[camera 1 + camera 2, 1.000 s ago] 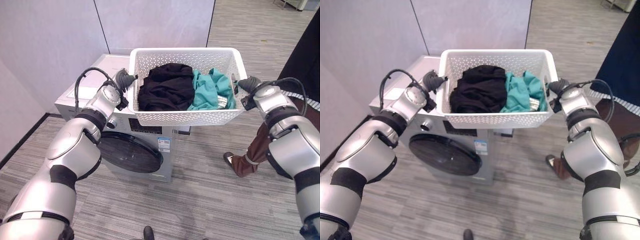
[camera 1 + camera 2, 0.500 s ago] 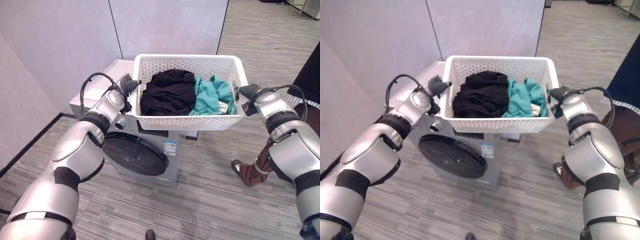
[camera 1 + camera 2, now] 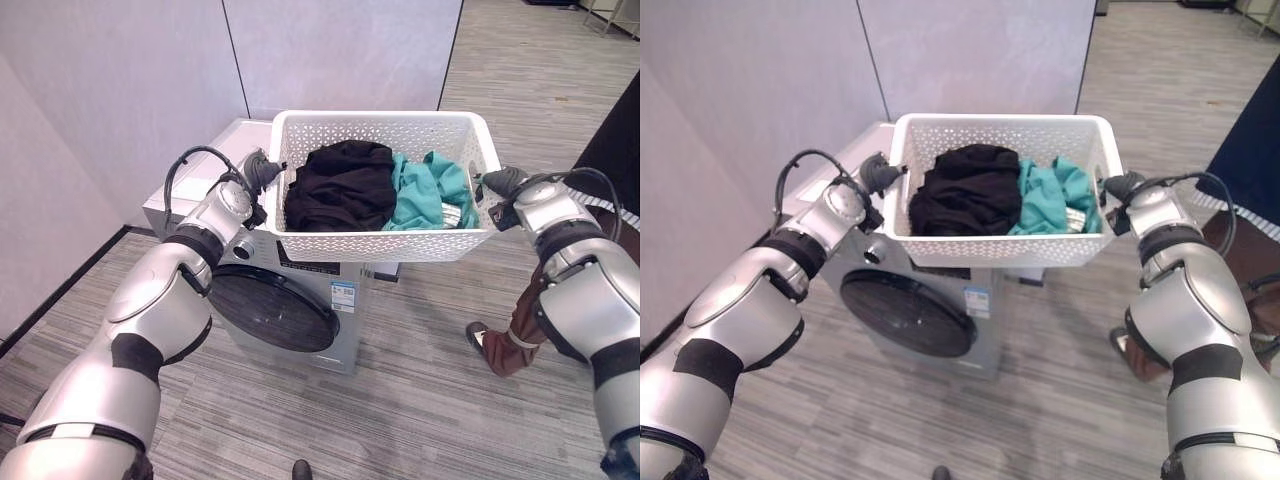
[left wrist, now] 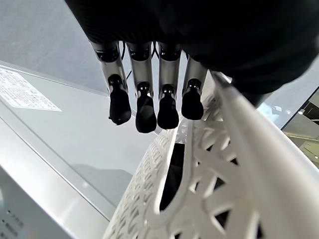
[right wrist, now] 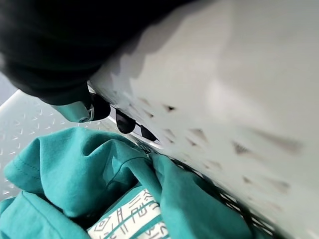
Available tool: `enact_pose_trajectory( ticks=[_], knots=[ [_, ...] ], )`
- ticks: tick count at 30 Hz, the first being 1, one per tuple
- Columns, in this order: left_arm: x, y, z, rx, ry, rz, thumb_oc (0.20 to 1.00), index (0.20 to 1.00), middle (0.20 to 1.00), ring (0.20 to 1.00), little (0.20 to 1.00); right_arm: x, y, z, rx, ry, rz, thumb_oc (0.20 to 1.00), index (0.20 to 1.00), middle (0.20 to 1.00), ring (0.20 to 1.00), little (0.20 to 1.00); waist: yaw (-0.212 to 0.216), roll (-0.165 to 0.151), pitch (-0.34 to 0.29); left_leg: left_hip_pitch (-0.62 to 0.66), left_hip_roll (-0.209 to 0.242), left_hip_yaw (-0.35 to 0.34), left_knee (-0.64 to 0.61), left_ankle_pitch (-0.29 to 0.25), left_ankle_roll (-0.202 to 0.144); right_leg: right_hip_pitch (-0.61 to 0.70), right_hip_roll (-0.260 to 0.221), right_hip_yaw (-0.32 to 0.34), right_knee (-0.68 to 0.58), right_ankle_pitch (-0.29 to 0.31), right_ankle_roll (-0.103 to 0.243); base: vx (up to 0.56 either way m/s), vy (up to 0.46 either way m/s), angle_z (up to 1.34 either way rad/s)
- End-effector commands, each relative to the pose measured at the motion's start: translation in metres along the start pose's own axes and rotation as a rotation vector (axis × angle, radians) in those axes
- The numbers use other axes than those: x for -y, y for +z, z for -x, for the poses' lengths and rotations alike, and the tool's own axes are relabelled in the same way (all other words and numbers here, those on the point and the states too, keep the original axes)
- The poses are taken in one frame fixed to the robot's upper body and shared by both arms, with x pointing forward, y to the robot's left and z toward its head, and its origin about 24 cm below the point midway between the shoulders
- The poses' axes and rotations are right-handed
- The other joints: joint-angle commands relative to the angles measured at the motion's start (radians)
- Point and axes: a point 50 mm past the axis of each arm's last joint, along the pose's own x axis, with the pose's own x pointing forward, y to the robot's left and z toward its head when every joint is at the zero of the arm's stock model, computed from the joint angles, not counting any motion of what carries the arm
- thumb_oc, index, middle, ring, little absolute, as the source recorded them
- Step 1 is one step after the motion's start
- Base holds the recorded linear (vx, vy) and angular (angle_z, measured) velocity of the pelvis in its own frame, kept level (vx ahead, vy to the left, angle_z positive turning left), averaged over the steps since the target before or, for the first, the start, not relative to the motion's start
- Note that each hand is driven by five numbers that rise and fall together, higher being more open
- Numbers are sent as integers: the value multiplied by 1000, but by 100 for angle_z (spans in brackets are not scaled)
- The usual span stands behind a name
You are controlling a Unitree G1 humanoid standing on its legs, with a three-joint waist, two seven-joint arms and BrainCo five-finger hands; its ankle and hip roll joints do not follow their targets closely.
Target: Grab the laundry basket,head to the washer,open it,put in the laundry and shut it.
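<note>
Basket (image 3: 375, 243) up in the air, white and perforated, carried between both arms right above the washer (image 3: 300, 300). Inside it, a black garment (image 3: 340, 185) heaped on the left, teal clothes (image 3: 425, 195) bunched on the right. Left hand (image 3: 258, 170) sits at the basket's left end; its wrist view shows fingers (image 4: 145, 94) closed at the rim, holding up that end. Right hand (image 3: 498, 182) is at the opposite end, fingertips (image 5: 124, 122) hooked over the rim into the basket, next to the teal cloth. Washer door (image 3: 270, 310) shut. A person's leg (image 3: 515, 330) stands on the floor at right.
</note>
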Motion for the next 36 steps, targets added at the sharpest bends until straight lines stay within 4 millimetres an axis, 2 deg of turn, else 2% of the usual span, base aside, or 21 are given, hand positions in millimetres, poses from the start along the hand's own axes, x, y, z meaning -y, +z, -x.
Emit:
enact_pose_trajectory(
  ticks=[1,3,5,6,8,9,10,11,13,14,19,21,22,23,24,27,28,29,30,31,36],
  knots=[
    [-27,100,1,309,92,-10,200,200,200,200,200,38,101,28,305,-90,-26,200,200,200,200,200,63,-11,-6,43,17,-75,75,-123,-35,17,-72,47,166,253,35,50,219,8],
    [-17,100,1,324,58,4,200,200,200,200,200,41,97,28,301,-93,-28,200,200,200,200,200,51,12,8,70,2,-107,72,-132,5,-66,-27,121,386,249,-6,65,238,12],
    [-15,95,1,317,49,9,200,200,200,200,200,39,95,27,303,-96,-24,200,200,200,200,200,47,37,21,96,14,-120,61,-138,15,-148,18,120,492,166,-27,86,151,15],
    [-12,97,1,321,39,13,200,200,200,200,200,37,95,26,303,-98,-15,200,200,200,200,200,48,50,29,117,17,-126,54,-146,20,-187,27,83,504,90,-50,169,80,8],
    [-3,102,2,336,7,12,200,200,200,200,200,36,95,26,300,-106,1,200,200,200,200,200,32,54,40,147,23,-145,46,-156,13,-244,84,45,409,-3,-72,219,-56,11],
    [-2,103,2,337,2,9,200,200,200,200,200,37,93,26,297,-111,-1,200,200,200,200,200,28,46,40,146,16,-153,48,-158,9,-254,101,50,342,11,-64,144,-95,15],
    [-2,103,2,336,2,9,200,200,200,200,200,37,93,26,296,-111,-1,200,200,200,200,200,26,49,41,149,19,-155,48,-159,8,-247,103,46,335,13,-64,249,-168,37],
    [0,106,2,351,-3,7,200,200,200,200,200,37,92,25,298,-116,-5,200,200,200,200,200,12,32,50,171,5,-177,48,-179,-7,-295,106,73,118,78,-37,276,-150,46],
    [-3,105,3,357,9,7,200,200,200,200,200,40,88,24,289,-124,-3,200,200,200,200,200,-2,28,58,193,2,-195,54,-199,-18,-311,106,114,10,138,-13,334,-178,54],
    [-2,104,3,363,9,7,200,200,200,200,200,43,84,24,284,-126,-4,200,200,200,200,200,-9,12,58,212,-4,-209,76,-225,-27,-304,108,153,0,166,-6,241,-137,57],
    [3,101,3,358,2,8,200,200,200,200,200,47,77,23,269,-136,-5,200,200,200,200,200,-18,-3,33,250,25,-239,105,-261,-48,-272,118,137,49,162,-27,225,-166,55],
    [8,96,3,353,-11,9,200,200,200,200,200,46,67,20,249,-139,-9,200,200,200,200,200,-27,-5,21,242,67,-262,189,-228,-83,-238,146,108,70,134,-52,274,-336,80],
    [8,97,3,347,-19,-6,200,200,200,200,200,45,63,19,245,-143,-17,200,200,200,200,200,-24,-28,31,151,98,-272,449,-131,-105,-159,174,76,52,109,-96,272,-459,93],
    [5,99,4,355,-10,4,200,200,200,200,200,43,63,19,250,-141,-21,200,200,200,200,200,-21,-36,38,111,101,-283,543,-108,-108,-135,191,76,42,98,-111,230,-459,66],
    [1,99,3,348,-8,17,200,200,200,200,200,40,63,18,245,-133,-19,200,200,200,200,200,-15,-43,46,78,128,-273,553,-78,-100,-103,215,77,24,73,-130,104,-187,52],
    [0,106,3,356,-6,36,200,200,200,200,200,40,62,17,239,-139,-24,200,200,200,200,200,-4,-55,40,46,194,-235,326,-92,-102,-73,212,62,1,40,-126,113,-37,-16],
    [0,107,4,359,-5,37,200,200,200,200,200,40,63,18,246,-142,-22,200,200,200,200,200,3,-55,47,12,205,-222,247,-66,-105,-69,213,56,6,31,-126,71,-7,30],
    [0,107,4,359,-6,37,200,200,200,200,200,40,63,18,246,-142,-22,200,200,200,200,200,4,-56,47,18,205,-220,239,-63,-105,-68,212,56,7,28,-126,43,-35,49],
    [-2,111,5,376,8,36,200,200,200,200,200,35,61,16,252,-146,-1,200,200,200,200,200,18,-57,68,-48,221,-205,207,-7,-114,-59,217,47,17,15,-132,93,32,30],
    [-3,110,4,369,3,54,200,200,200,200,200,32,66,17,270,-124,-33,200,200,200,200,200,12,-31,60,-6,206,-190,142,-40,-125,-61,230,55,65,-8,-133,86,36,-2],
    [0,111,4,372,11,52,200,200,200,200,200,26,69,16,283,-111,-36,200,200,200,200,200,26,-31,45,18,178,-185,123,-56,-131,-24,205,53,16,1,-123,93,48,-22]
  ],
)
